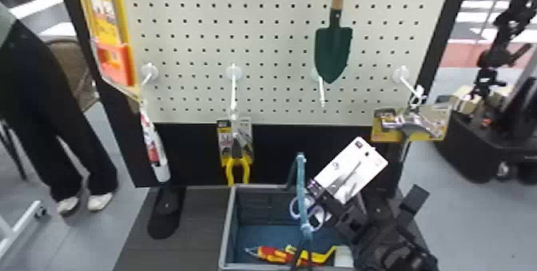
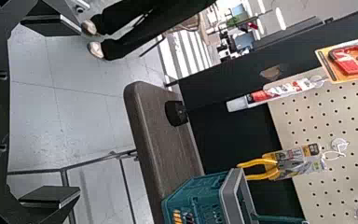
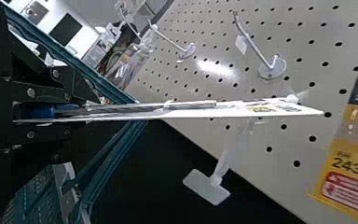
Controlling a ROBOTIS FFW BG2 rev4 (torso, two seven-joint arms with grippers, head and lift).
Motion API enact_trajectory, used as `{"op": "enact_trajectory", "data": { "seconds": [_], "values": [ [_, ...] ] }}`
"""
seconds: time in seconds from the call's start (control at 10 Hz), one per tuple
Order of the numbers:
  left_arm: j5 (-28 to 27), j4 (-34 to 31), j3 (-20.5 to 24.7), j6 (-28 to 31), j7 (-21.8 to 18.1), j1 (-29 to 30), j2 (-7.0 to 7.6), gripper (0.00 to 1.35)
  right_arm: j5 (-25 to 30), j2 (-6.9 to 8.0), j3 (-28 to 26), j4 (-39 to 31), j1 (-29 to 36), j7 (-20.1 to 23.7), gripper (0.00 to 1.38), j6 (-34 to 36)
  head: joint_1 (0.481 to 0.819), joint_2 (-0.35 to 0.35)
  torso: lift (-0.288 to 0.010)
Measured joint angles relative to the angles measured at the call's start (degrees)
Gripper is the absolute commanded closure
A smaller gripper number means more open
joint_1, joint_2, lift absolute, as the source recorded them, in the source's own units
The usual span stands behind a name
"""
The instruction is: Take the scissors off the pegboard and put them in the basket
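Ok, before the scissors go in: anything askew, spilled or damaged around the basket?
The upright handle of the basket looks awkward: in the head view it crosses in front of the scissors, and might snag them on the way down. I see no spill or damage.

Trowel [image 1: 333,52] on pegboard [image 1: 275,46], basket [image 1: 228,226] in front

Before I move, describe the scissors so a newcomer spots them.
Find the pegboard, then the grey-rimmed basket below it. Above the basket's right side, the right gripper holds the scissors on a tilted white card. Unlike the hanging yellow-handled pliers, these are gripped, off the hooks and backed in white.
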Motion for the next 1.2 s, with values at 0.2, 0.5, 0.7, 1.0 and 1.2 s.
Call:
{"op": "enact_trajectory", "data": {
  "seconds": [0.2,0.5,0.7,1.0,1.2],
  "values": [
    [0.1,0.1,0.0,-0.1,0.0,-0.1,0.00,0.10,-0.1,-0.23,1.3,0.5,-0.4,0.0,1.25,0.1,0.549,0.000,-0.100],
    [0.2,0.2,0.0,-0.2,0.0,-0.1,0.01,0.10,0.3,-0.38,1.6,0.3,-0.8,0.2,0.43,0.6,0.549,0.000,-0.100],
    [0.2,0.3,-0.1,-0.2,0.0,-0.1,0.13,0.10,0.7,-0.47,1.6,-0.2,-1.0,0.3,0.08,0.6,0.549,0.000,-0.100],
    [0.3,0.3,-0.3,-0.2,0.0,-0.2,0.41,0.10,0.7,-0.48,1.5,-0.3,-1.1,0.6,0.11,0.1,0.549,0.000,-0.100],
    [0.4,0.3,-0.4,-0.2,0.0,-0.2,0.44,0.10,0.4,-0.48,1.4,-0.1,-1.2,0.7,0.11,-0.3,0.549,0.000,-0.100]
  ]
}}
